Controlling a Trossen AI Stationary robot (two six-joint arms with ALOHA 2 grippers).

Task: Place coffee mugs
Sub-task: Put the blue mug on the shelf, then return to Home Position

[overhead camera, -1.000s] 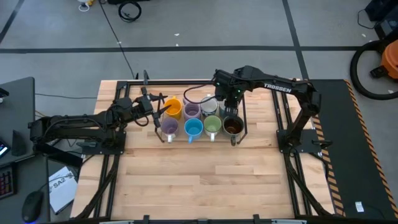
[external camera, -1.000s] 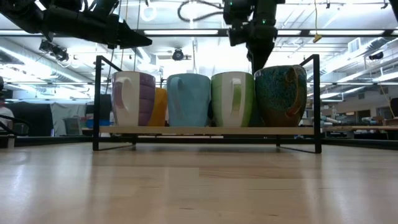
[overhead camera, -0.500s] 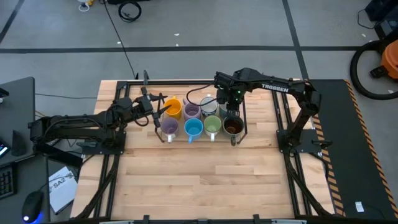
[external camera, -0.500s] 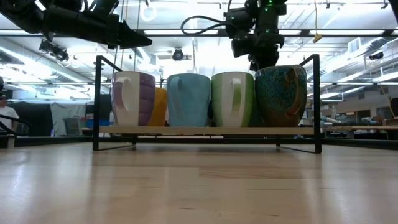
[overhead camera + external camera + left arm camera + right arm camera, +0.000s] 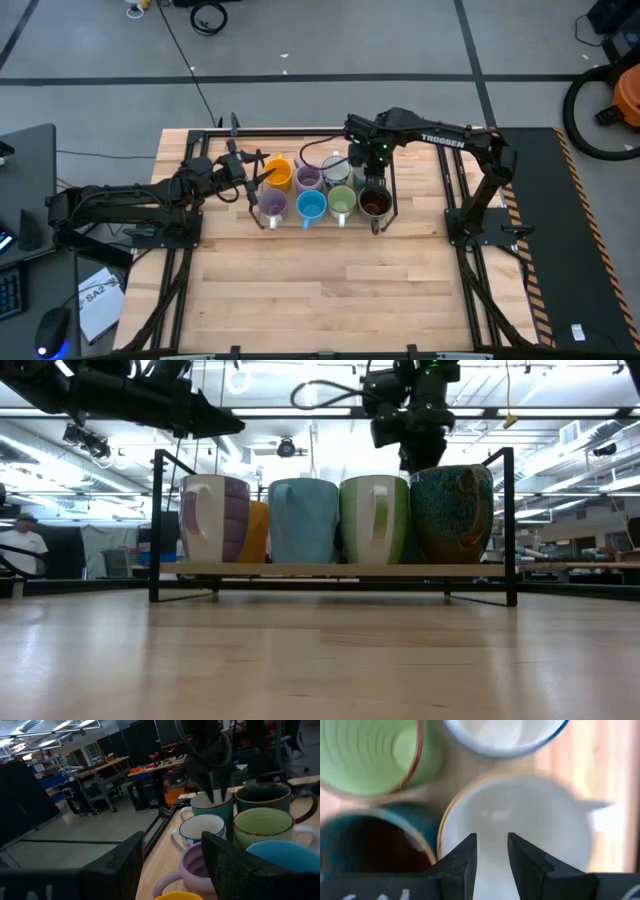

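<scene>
Eight coffee mugs stand in two rows in a black wire rack (image 5: 510, 525). The near row holds a lavender mug (image 5: 271, 206), a blue one (image 5: 311, 206), a green one (image 5: 342, 201) and a dark one (image 5: 374, 204). Behind them are an orange mug (image 5: 279, 173), a lavender one (image 5: 308, 179), a white patterned one (image 5: 200, 827) and a white-lined mug (image 5: 530, 820). My right gripper (image 5: 492, 847) points down over that last mug's mouth, fingers slightly apart; whether they touch it I cannot tell. My left gripper (image 5: 172, 865) hovers level and open at the rack's left end, above the orange mug.
The rack stands at the middle of the wooden table (image 5: 320, 290), toward its far edge, with bare wood in front of it. Black frame rails (image 5: 455, 190) run along the table's left and right sides. A person (image 5: 20, 545) shows far off in the room.
My right gripper has gone down toward the back-right mug; in the low view its fingertips, seen above the mugs a second ago, now sit behind the dark mug. The mugs have stayed where they were.
</scene>
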